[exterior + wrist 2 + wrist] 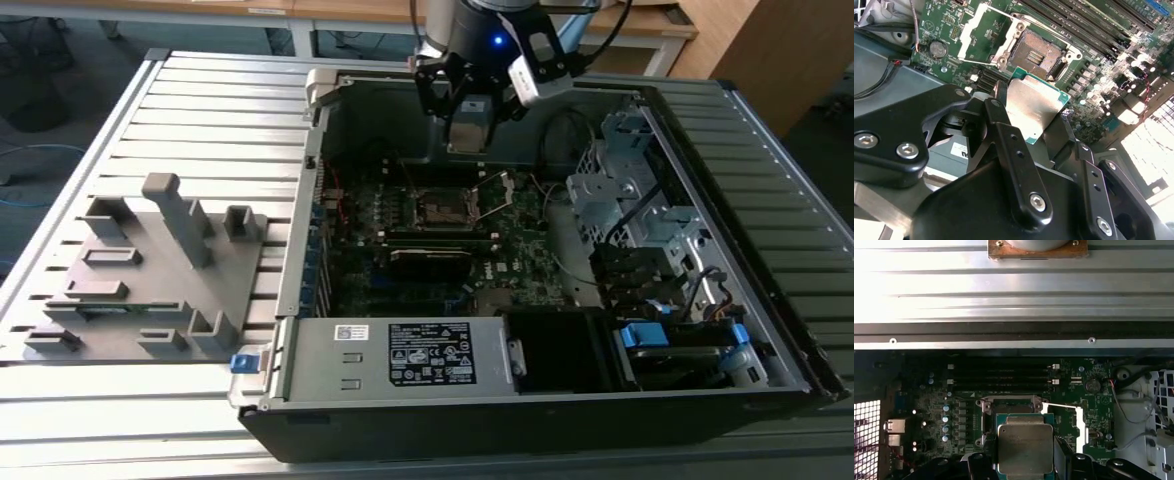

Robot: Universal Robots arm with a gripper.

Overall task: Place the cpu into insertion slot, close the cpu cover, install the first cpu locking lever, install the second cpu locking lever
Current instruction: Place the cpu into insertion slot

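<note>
My gripper (pixel 469 128) hangs inside the open computer case, above the motherboard, and is shut on the cpu (pixel 467 138). In both wrist views the cpu (pixel 1035 106) (pixel 1025 447) is a silver-grey square on a green board, pinched at two opposite edges by the black fingers (pixel 1000 102). The insertion slot (pixel 1038 54) (pixel 1010 408) (pixel 446 208) lies bare just beyond the chip, its contact field exposed. The cpu cover (pixel 973 31) (pixel 1080 421) is swung open to one side of the slot. A thin locking lever (pixel 1004 12) stands raised beside it.
The case (pixel 534 400) lies on a slatted metal table (pixel 200 100). A grey fixture (pixel 147 270) sits at the exterior view's left. Black memory sticks (pixel 1001 375) flank the slot. A drive cage (pixel 621 190), cables and a power supply (pixel 400 355) crowd the case.
</note>
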